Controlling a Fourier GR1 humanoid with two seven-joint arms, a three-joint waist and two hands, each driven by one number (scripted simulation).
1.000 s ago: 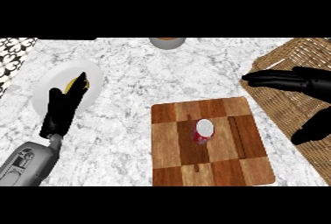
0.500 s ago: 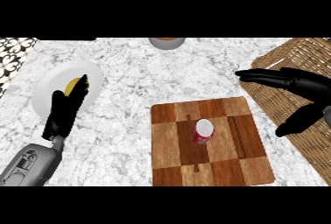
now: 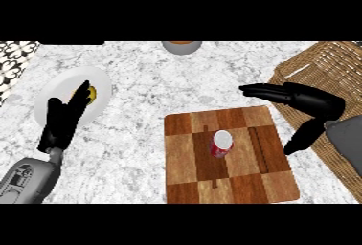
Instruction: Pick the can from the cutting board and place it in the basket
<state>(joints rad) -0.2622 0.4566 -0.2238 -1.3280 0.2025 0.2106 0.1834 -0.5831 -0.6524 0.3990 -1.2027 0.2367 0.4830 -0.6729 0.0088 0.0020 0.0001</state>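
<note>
The right hand [image 3: 314,103] is spread wide, its fingers stretched out straight toward the view's left and its thumb pointing down and away from them, so that a broad gap stands between thumb and fingers. It holds nothing and touches nothing that can be seen. It hangs over the counter at the right edge of the cutting board [image 3: 247,172], with its wrist and grey forearm lying across the near corner of the wicker basket [image 3: 332,62]. The thumb tip is just beside the board's right edge; whether it touches the wood cannot be told.

The can [image 3: 221,144] stands upright on the cutting board, near the board's middle and a little toward its far side, red on its side with a pale top. It is well apart from the right hand's fingers and to the left of the thumb. The basket lies at the view's right, beyond the board.

The left hand [image 3: 63,122] shows at the view's left with its fingers straight and together, holding nothing, lying over the near part of a white plate [image 3: 96,79] on which something yellow [image 3: 86,92] sits beside the fingertips. A grey bowl [image 3: 182,46] stands at the counter's far edge. The marble counter [image 3: 134,143] carries all of it.
</note>
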